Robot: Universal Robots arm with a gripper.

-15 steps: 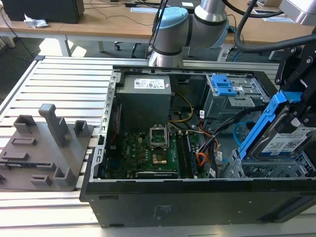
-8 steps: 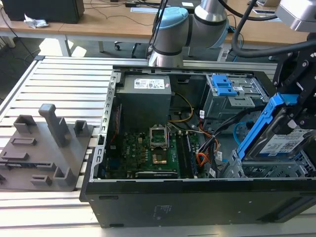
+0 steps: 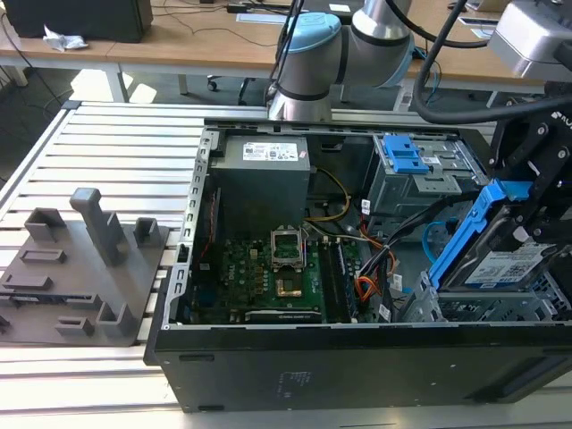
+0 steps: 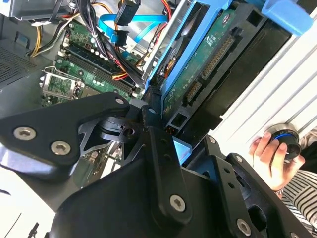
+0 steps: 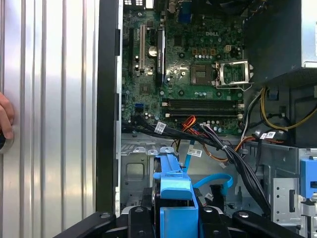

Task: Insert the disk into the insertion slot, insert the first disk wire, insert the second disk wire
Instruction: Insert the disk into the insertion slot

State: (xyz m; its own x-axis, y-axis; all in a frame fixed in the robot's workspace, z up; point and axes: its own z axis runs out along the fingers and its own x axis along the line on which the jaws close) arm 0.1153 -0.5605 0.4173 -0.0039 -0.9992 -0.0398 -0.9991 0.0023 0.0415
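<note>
Fixture plate (image 3: 80,268), grey, sits well apart from the jaws at the exterior view's left and isn't involved. Motherboard (image 3: 277,268) is mid-case, also well apart from the jaws. Cable bundle (image 3: 380,268) lies loose between board and jaws; can't tell which leads belong to the drive. Taller cage with the blue latch (image 3: 407,161) stands beyond the jaws and is not the target.

Gripper (image 5: 176,220) has its jaws closed on the disk (image 3: 508,266), pinching the blue carrier. The disk hangs tilted, label up, with its low edge near the insertion slot (image 3: 465,311) just under the jaws. It's not seated, and I can't tell whether it touches the cage.

Handling, my read:
- **Drive:** dense, rigid, shock-sensitive.
- **Carrier:** thin smooth plastic, so expect some flex. The drive's weight may make it pivot in the grip.
- **Underside:** the second wrist view shows the bare green circuit board (image 4: 208,64) and connector pins, so keep pads off those.
- **Hold:** carrier rails or handle bar, close to the drive body, to limit sag.
</note>
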